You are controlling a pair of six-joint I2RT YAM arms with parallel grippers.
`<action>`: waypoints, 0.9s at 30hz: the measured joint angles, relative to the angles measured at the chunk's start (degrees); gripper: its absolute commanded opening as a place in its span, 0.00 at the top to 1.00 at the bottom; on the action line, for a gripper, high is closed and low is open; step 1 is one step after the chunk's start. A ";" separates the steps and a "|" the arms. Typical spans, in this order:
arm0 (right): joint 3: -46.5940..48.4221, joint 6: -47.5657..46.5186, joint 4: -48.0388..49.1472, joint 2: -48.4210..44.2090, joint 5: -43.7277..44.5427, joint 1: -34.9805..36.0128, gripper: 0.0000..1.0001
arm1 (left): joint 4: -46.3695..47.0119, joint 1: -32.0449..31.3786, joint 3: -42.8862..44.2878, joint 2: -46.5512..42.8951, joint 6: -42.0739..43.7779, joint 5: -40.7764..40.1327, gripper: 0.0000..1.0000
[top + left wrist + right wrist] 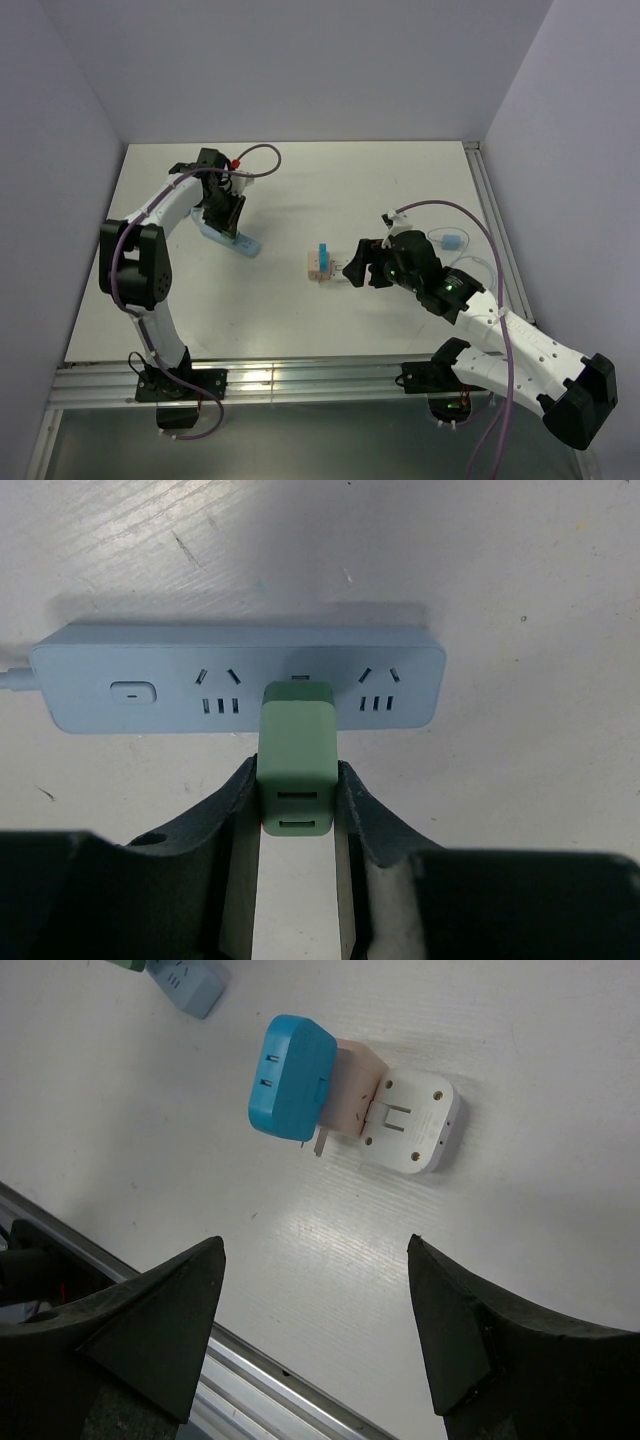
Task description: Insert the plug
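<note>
l fingers (232, 815) pinch green plug (296, 765), over near edge of strip (90, 665)

The left arm (160, 205) reaches forward with its elbow raised. The left end effector (297, 772) points down, both fingers pressed against the sides of the green plug (296, 742). The right arm (500, 335) stretches low; the right end effector (315, 1243) gapes wide, holding nothing.

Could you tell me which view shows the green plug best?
The left wrist view: the green plug sits central, clamped between the jaws, at the blue power strip. The top view hides it under the left arm; the right wrist view catches only its corner.
</note>
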 measured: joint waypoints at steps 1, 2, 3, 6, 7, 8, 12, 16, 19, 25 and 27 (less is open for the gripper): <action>0.00 0.02 0.02 0.00 0.00 -0.04 0.20 | 0.00 0.00 0.00 0.07 0.00 0.00 1.00; 0.00 0.00 0.00 0.00 -0.02 -0.09 0.20 | 0.00 0.00 0.00 0.20 0.00 0.02 1.00; 0.00 0.00 0.02 0.00 -0.04 -0.09 0.20 | 0.02 0.00 0.00 0.31 0.00 0.09 1.00; 0.00 0.00 0.02 0.00 -0.04 -0.13 0.20 | 0.11 0.00 0.07 1.01 0.00 0.37 1.00; 0.00 0.00 0.02 0.00 -0.04 -0.13 0.20 | -0.04 0.00 0.33 1.22 0.02 0.44 1.00; 0.00 0.00 0.02 0.00 -0.04 -0.13 0.20 | -0.26 0.00 0.55 1.40 0.00 0.48 1.00; 0.00 0.00 0.02 0.00 -0.04 -0.15 0.20 | -2.21 0.00 2.67 2.97 0.00 0.52 1.00; 0.00 0.02 0.02 0.02 -0.07 -0.20 0.20 | -4.74 0.02 5.57 4.90 0.00 0.68 1.00; 0.00 0.00 0.00 0.02 -0.17 -0.42 0.20 | -6.97 0.04 8.20 6.75 -0.02 0.74 1.00; 0.00 0.02 0.02 0.22 -0.22 -0.52 0.20 | -5.38 0.02 5.99 5.75 -0.50 0.61 1.00; 0.00 0.00 0.07 0.46 -0.28 -0.55 0.20 | -3.69 -0.31 4.04 4.63 -0.70 0.00 1.00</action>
